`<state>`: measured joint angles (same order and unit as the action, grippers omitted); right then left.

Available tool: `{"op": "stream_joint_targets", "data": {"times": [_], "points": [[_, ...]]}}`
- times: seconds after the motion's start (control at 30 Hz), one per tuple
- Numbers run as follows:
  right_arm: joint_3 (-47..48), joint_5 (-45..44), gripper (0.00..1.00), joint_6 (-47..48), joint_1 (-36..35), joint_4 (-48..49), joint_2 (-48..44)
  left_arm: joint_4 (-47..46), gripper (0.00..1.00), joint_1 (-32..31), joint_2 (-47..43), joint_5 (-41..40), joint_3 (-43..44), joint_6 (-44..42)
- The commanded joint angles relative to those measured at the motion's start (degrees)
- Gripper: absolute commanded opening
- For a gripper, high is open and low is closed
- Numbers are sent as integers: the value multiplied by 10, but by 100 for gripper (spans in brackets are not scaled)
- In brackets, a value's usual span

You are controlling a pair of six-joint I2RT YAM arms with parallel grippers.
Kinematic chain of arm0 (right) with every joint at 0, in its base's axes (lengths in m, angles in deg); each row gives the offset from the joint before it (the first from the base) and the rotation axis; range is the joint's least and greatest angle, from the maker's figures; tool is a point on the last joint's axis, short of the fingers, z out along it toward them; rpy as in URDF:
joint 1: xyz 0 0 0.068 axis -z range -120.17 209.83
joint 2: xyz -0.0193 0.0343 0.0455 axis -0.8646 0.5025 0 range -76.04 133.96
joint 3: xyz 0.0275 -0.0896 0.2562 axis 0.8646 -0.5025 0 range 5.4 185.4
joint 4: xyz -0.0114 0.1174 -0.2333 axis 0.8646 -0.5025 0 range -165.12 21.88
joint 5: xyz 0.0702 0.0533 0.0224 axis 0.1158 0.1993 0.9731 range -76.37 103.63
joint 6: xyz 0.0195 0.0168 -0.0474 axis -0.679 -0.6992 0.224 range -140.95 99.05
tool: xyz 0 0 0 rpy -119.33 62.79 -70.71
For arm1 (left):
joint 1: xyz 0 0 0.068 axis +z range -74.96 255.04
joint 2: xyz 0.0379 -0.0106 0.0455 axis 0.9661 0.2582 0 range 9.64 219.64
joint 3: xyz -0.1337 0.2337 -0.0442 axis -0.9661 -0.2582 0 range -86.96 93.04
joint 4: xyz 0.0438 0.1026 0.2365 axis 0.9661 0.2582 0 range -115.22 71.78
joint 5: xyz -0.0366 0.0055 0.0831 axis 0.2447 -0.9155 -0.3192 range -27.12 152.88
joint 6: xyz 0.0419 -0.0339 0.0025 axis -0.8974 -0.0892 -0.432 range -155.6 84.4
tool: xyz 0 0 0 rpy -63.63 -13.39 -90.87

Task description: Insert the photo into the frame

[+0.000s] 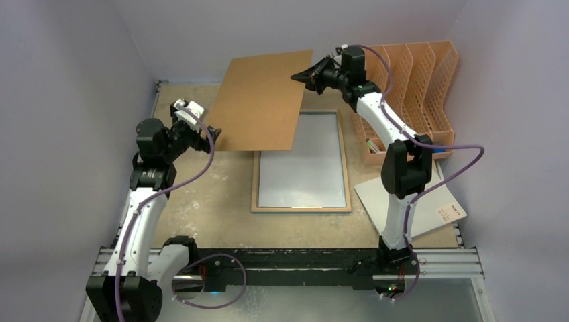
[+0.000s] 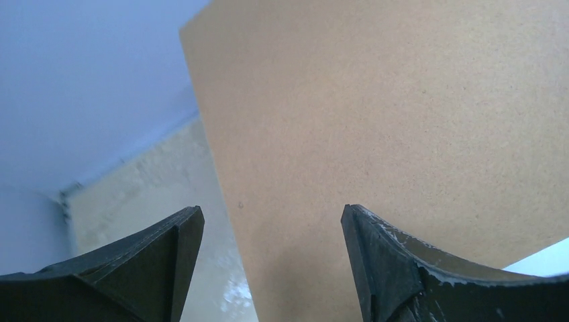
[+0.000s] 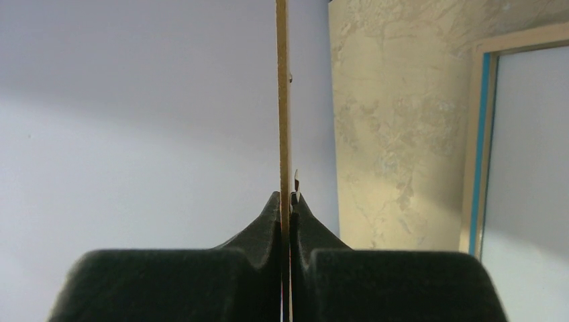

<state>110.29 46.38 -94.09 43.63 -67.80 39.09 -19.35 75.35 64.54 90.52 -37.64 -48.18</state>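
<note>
The frame (image 1: 255, 181) lies flat on the table with its pale wood rear rim up and a grey pane inside. A cyan strip of the frame (image 3: 478, 134) shows in the right wrist view. A plain brown backing board (image 1: 262, 100) hangs tilted in the air over the frame's far left part. My right gripper (image 1: 300, 77) is shut on the board's far right corner, and the board's edge (image 3: 283, 100) runs straight up from my right gripper (image 3: 287, 196). My left gripper (image 1: 213, 132) is open by the board's near left corner. The board (image 2: 402, 121) fills much of the view beyond my left gripper (image 2: 272, 211). The photo is out of view.
A peach file organiser (image 1: 409, 87) stands at the back right, close behind the right arm. A white sheet with small print (image 1: 436, 208) lies at the table's right front, partly under the right arm. Grey walls close in on the left, back and right.
</note>
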Motion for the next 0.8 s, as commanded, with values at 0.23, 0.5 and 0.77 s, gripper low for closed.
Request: {"op": "stream_joint_targets", "data": {"times": [0.23, 0.5, 0.77], "points": [[-15, 76, 0, -126, 23, 78, -39, 12, 74, 1, -3, 228, 42, -147], [-24, 74, 0, -138, 34, 63, -47, 97, 73, -12, -20, 268, 60, -194], [-39, 80, 0, -170, 40, 72, -56, 24, 71, -26, -69, 199, -18, -241]]}}
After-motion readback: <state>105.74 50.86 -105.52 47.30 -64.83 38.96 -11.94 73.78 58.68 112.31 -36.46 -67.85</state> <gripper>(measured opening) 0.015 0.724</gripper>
